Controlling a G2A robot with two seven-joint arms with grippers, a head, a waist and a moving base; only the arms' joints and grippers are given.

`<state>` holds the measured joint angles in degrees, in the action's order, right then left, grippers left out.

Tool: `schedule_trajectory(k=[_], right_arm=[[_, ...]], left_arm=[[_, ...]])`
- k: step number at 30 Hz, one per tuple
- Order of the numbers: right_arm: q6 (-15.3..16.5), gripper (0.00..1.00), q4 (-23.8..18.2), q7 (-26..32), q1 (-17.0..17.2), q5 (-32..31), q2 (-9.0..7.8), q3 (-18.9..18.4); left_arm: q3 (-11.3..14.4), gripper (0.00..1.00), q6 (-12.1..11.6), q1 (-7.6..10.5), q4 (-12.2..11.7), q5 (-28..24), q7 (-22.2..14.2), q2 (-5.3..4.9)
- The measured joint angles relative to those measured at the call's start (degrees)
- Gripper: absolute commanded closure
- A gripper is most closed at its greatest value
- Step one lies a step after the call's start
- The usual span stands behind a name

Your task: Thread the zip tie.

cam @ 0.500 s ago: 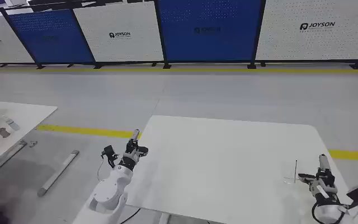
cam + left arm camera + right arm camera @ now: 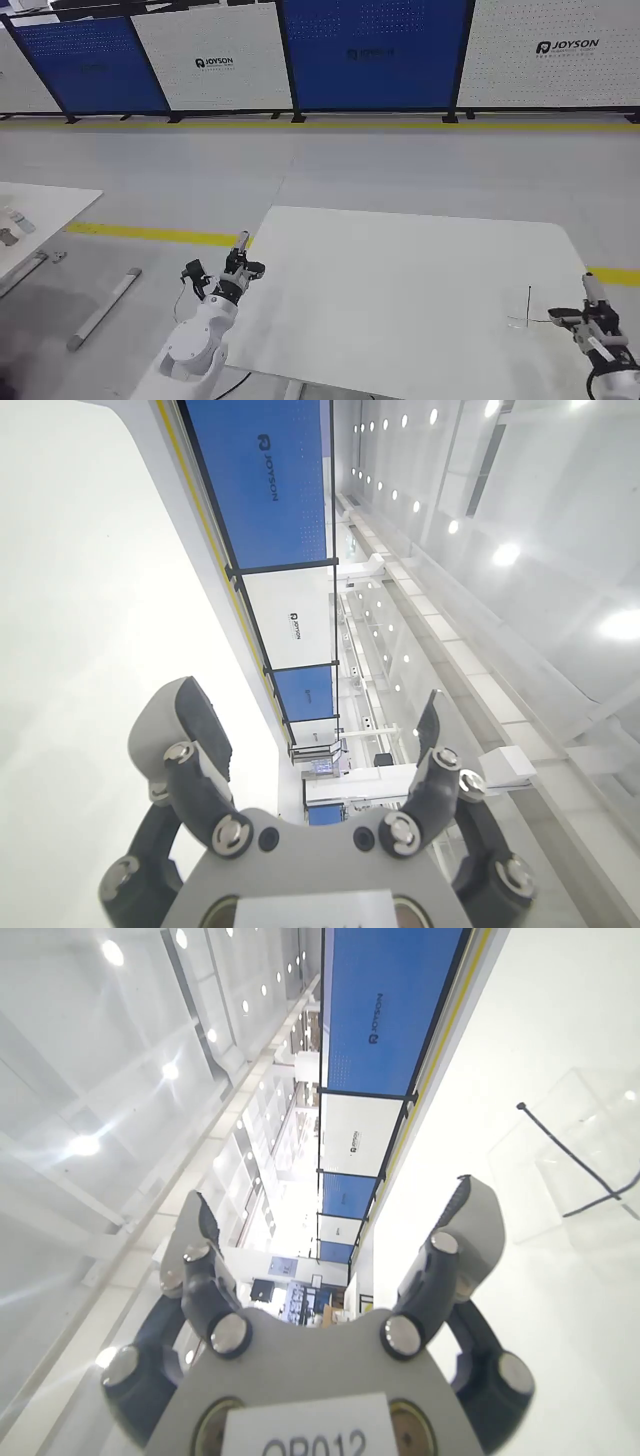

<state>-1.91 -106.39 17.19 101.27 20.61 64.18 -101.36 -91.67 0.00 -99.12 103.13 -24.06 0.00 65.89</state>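
Currently the right gripper (image 2: 578,305) sits at the lower right of the top view, at the table (image 2: 400,290) edge, with its jaws spread wide and nothing between them (image 2: 332,1190). The zip tie (image 2: 529,300) lies just beside it, toward frame centre, resting across a clear plastic piece (image 2: 515,322). The right wrist view shows two thin black strands crossing over that clear piece (image 2: 525,1208); the tie (image 2: 570,1153) is untouched. The left gripper (image 2: 243,258) is at the table's lower-left edge, well apart from the tie, also wide open and empty (image 2: 312,690).
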Motion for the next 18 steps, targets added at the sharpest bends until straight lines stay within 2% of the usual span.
schedule_trajectory(k=[3,4,16,18], right_arm=[[-1.6,0.00,1.0,9.0,-0.7,-1.5,-0.86,-3.6],[-1.9,0.00,1.4,10.3,-1.0,-1.5,-0.95,-4.1],[-2.1,0.00,1.4,10.6,-1.2,-1.5,-0.99,-4.1],[-3.9,0.00,2.2,13.5,-3.0,-2.4,-1.58,-4.1]], left_arm=[[0.0,0.00,0.0,0.00,0.0,0.0,0.0,0.00],[0.0,0.00,0.0,0.00,0.0,0.0,0.0,0.00],[0.0,0.00,0.0,0.00,0.0,0.0,0.0,0.00],[0.0,0.00,0.0,0.00,0.0,0.0,0.0,0.00]])
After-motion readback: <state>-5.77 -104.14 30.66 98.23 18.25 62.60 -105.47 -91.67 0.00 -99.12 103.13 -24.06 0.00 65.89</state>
